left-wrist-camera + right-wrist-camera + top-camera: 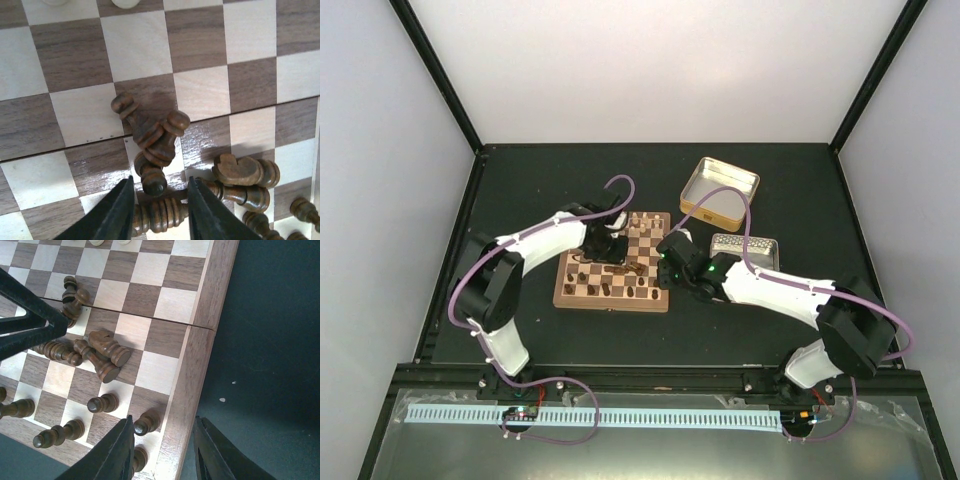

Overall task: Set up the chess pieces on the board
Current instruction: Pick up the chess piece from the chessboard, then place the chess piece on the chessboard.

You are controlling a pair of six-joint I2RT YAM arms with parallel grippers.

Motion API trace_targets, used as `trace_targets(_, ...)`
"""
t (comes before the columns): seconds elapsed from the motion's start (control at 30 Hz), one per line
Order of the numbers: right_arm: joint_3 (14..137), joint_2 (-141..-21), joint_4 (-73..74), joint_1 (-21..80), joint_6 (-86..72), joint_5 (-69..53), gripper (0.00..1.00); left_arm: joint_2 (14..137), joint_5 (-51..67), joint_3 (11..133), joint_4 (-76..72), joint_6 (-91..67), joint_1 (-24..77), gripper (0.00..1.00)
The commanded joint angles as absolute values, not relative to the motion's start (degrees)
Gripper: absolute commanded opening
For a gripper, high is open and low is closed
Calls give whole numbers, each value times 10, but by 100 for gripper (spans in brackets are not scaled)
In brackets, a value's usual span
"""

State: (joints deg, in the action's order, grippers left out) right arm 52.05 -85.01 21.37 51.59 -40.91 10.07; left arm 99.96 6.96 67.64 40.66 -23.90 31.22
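Observation:
The wooden chessboard (612, 300) lies mid-table. Dark brown chess pieces (610, 286) stand along its near rows; several lie tumbled in a pile (155, 135) near its middle. My left gripper (159, 205) hovers open just above the pile, jaws either side of a fallen ribbed piece (160, 215) and a pawn's head (152, 182). My right gripper (162, 440) is open over the board's right border (187, 390), empty, with an upright dark pawn (146, 422) by its left finger. The pile also shows in the right wrist view (97, 352).
An open gold tin (719, 188) lies beyond the board on the right. A silver tin (743, 250) lies right of the board, behind my right arm. Pale pieces (125, 3) stand at the board's far side. Black mat (265, 340) borders the board.

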Motion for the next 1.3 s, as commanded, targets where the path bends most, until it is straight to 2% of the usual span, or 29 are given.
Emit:
trace_targets(0.0, 513, -839, 201, 512, -415, 109, 33, 1016, 50, 709, 419, -224, 314, 29)
trace_targets(0.13, 513, -840, 203, 512, -416, 107, 33, 1024, 42, 717, 425, -221, 314, 19)
trace_targets(0.53, 517, -843, 205, 512, -413, 103, 33, 1003, 19, 714, 437, -214, 314, 3)
trace_targets(0.77, 522, -848, 191, 512, -409, 81, 33, 955, 26, 697, 453, -199, 314, 2)
trace_targets(1.03, 527, -870, 87, 467, -436, -101, 34, 915, 49, 682, 448, -190, 314, 2)
trace_targets(1.27, 556, -885, 105, 464, -429, -102, 35, 883, 21, 660, 446, -208, 311, 1)
